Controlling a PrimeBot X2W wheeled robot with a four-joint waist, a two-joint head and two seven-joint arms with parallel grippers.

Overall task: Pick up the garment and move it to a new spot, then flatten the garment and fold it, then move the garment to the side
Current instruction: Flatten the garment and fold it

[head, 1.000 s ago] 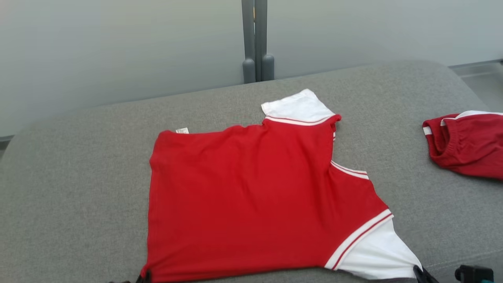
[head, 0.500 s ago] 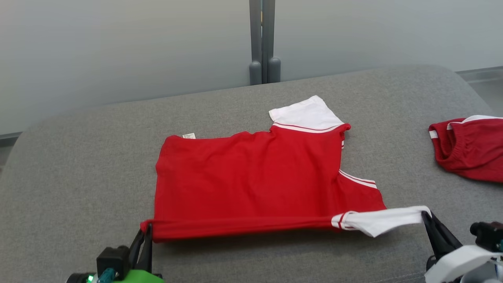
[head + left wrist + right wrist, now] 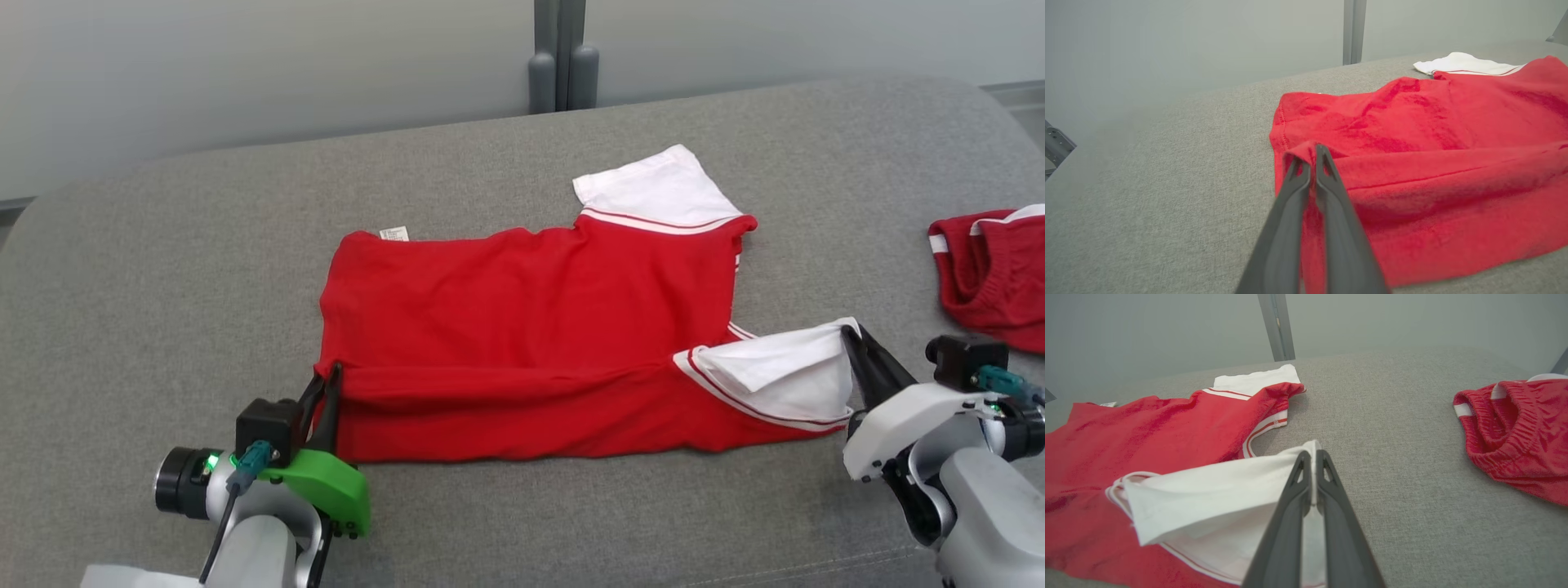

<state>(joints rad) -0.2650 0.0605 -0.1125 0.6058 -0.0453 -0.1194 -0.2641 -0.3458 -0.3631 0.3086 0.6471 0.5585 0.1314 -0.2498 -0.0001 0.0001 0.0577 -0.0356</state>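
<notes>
One shirt [image 3: 531,310] lies between the left claw [image 3: 331,374], closed on its hem corner, and the right claw [image 3: 850,331], closed on its sleeve.

We seem to be in an office or a test room, for we see a big soft gray cushion [image 3: 163,269] in front of plain milky glass walls [image 3: 245,65] with a gray metal post [image 3: 560,33] between them.
</notes>
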